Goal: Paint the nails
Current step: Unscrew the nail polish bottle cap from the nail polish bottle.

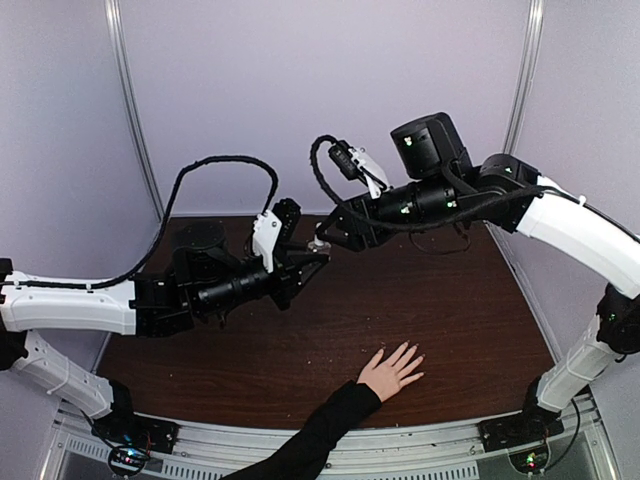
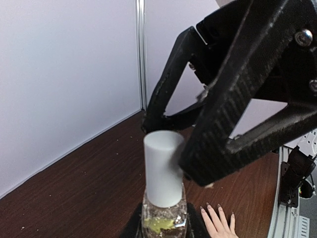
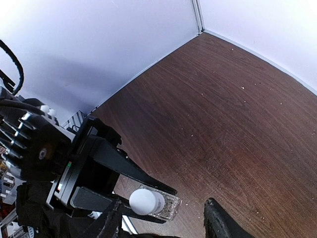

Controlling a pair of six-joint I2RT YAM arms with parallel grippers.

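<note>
L gripper [image 1: 312, 258] clenched on small clear glass bottle [image 2: 163, 218] w/ white cap [image 2: 162, 168], mid-air over dark wood table [image 1: 450, 300] centre. R gripper [image 3: 163, 208] closing, jaws straddling cap. Pale nails [image 2: 218, 207] on human hand [image 1: 390, 372], flat at table's near edge; prob. none painted, cap not off yet.

top view high over the table [image 1: 480, 300], wrist views close, facing, sharing the bottle [image 2: 163, 188]

- The left gripper [image 1: 312, 256] and right gripper [image 1: 326, 240] hover tip to tip above the dark wooden table [image 1: 470, 300].
- A hand [image 1: 390, 372] in a black sleeve [image 1: 320, 430] lies flat at the near edge, fingers spread.
</note>
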